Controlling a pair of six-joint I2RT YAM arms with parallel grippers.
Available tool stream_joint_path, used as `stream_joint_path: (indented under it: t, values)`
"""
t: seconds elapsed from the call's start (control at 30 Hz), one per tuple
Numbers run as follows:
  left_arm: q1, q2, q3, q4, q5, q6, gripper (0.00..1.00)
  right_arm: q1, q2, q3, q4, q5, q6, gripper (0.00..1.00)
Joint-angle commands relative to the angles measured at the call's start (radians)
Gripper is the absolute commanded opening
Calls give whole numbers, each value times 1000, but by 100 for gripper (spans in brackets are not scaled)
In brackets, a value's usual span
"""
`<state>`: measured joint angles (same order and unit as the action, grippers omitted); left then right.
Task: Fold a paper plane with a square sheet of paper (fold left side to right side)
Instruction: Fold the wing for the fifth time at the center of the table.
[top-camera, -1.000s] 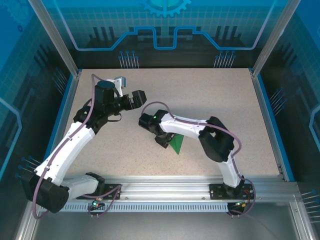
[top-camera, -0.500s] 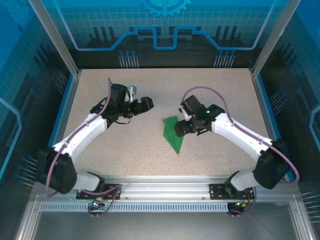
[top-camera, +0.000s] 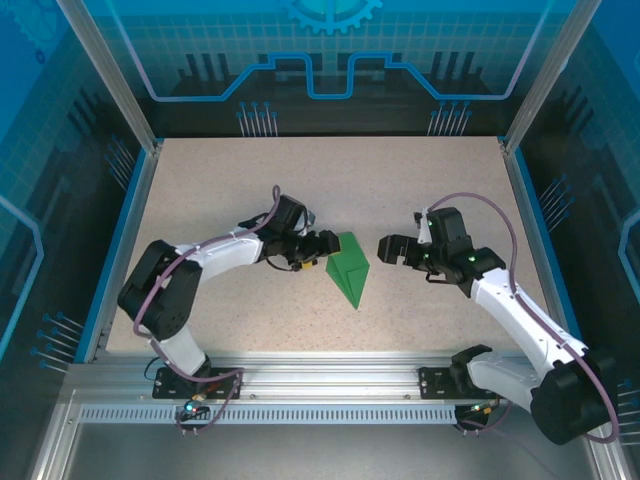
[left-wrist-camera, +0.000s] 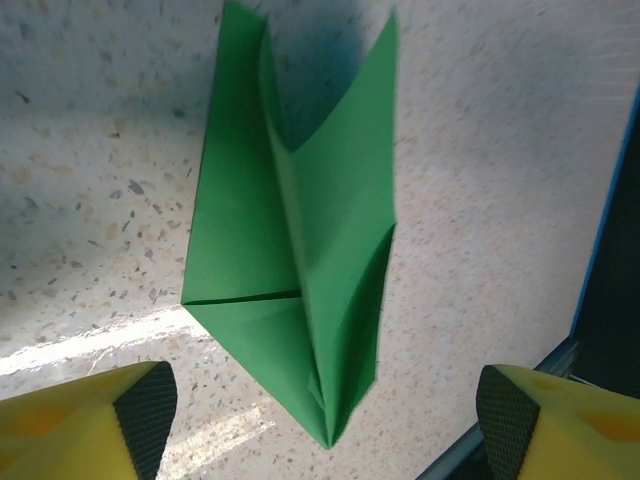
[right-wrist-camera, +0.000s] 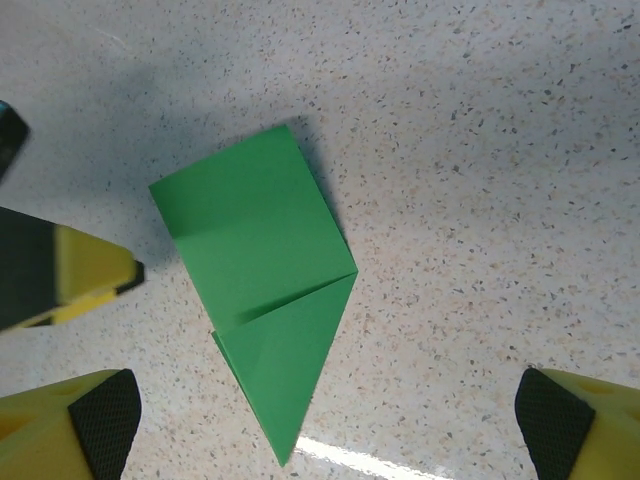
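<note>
Top: bright green folded paper plane (top-camera: 348, 268) flat mid-table on speckled tabletop (top-camera: 250, 180), btwn left gripper (top-camera: 322, 252), just beside, & right gripper (top-camera: 386, 249), apart. L wrist: jaws spread wide, plane ahead, unpinched. R wrist: likewise spread, plane untouched.

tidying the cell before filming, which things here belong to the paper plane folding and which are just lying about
Job: folded green paper, left pincer, right pincer.
Just there: speckled table, metal rail, blue back panel, all fixtures.
</note>
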<state>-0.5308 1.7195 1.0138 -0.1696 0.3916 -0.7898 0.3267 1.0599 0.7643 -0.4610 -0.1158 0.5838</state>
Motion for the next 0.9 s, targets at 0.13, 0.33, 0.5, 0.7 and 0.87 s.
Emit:
stream_joint_path:
  t: [0.13, 0.33, 0.5, 0.7, 0.87]
  values:
    - [-45, 118, 85, 52, 60, -50, 68, -37, -15, -14, 44, -91, 24, 100]
    - [-47, 172, 134, 60, 59, -1, 45, -48, -18, -39, 71, -110, 32, 100]
    - [-44, 182, 165, 41, 44, 91, 23, -49, -40, -90, 141, -114, -29, 100]
    - [-36, 126, 132, 70, 56, 215, 9, -71, -42, -105, 180, -169, -141, 100]
    - [-14, 95, 79, 124, 96, 244, 0, -171, 61, -99, 238, -364, -136, 98]
